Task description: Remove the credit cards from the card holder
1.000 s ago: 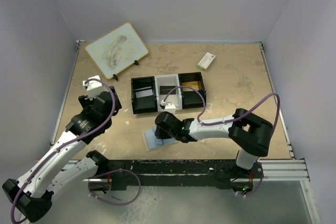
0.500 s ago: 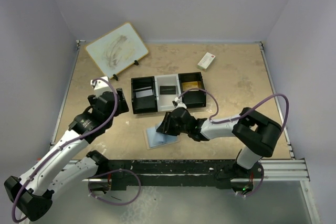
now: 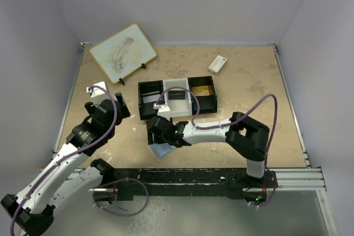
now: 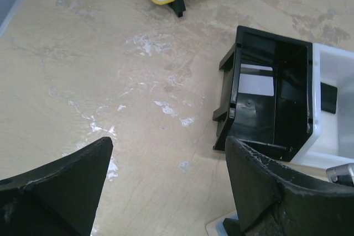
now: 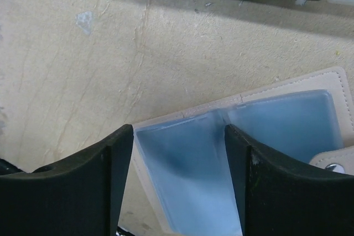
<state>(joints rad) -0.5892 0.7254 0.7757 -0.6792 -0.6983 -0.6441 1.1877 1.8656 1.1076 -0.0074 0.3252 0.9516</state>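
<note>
The card holder (image 5: 265, 136) lies open on the table, tan edge around pale blue clear sleeves, its snap tab at the right. In the top view the card holder (image 3: 162, 150) is mostly hidden under my right gripper (image 3: 155, 132). In the right wrist view my right gripper (image 5: 178, 136) is open, its fingers straddling the holder's left sleeve. No card shows in the sleeves. Cards lie in the black-and-white tray (image 3: 164, 115). My left gripper (image 3: 112, 107) is open and empty, left of the tray; in the left wrist view it (image 4: 168, 156) hangs over bare table.
The tray (image 4: 227, 120) stands just beyond the holder. A yellow-framed whiteboard (image 3: 123, 52) stands at the back left. A white box with a red mark (image 3: 217, 63) lies at the back right. A corner of the holder (image 4: 221, 227) shows by my left gripper.
My right gripper has moved left across the card holder to its left sleeve. My left gripper swung toward the tray, then drew back to the left.
</note>
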